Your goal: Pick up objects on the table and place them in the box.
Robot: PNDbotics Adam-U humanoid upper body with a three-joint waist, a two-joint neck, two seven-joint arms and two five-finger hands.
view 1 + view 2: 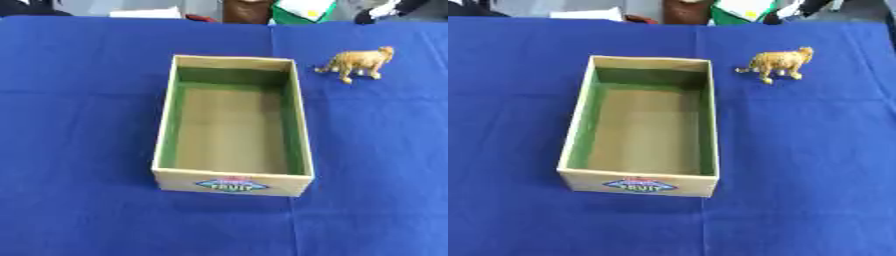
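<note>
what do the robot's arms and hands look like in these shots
Only part of one black and white hand shows, at the top right edge of both eye views, so the full shapes, cables and markings cannot be told from these pictures. What else shows is an open cardboard box with a green lining and a blue label on its near wall, a tan toy tiger standing to its right, and the blue tablecloth under both.

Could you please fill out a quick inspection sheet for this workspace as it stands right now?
Surface: table under a blue cloth, with a crease running down behind and in front of the box.
Job's things: open cardboard box, nothing inside; toy tiger standing upright on the cloth, right of the box's far end, apart from it.
Clutter: nothing seen.
Hands: one partly seen at the far edge, top right.
Cables: nothing seen.
Surroundings: indistinct items beyond the far edge.
</note>
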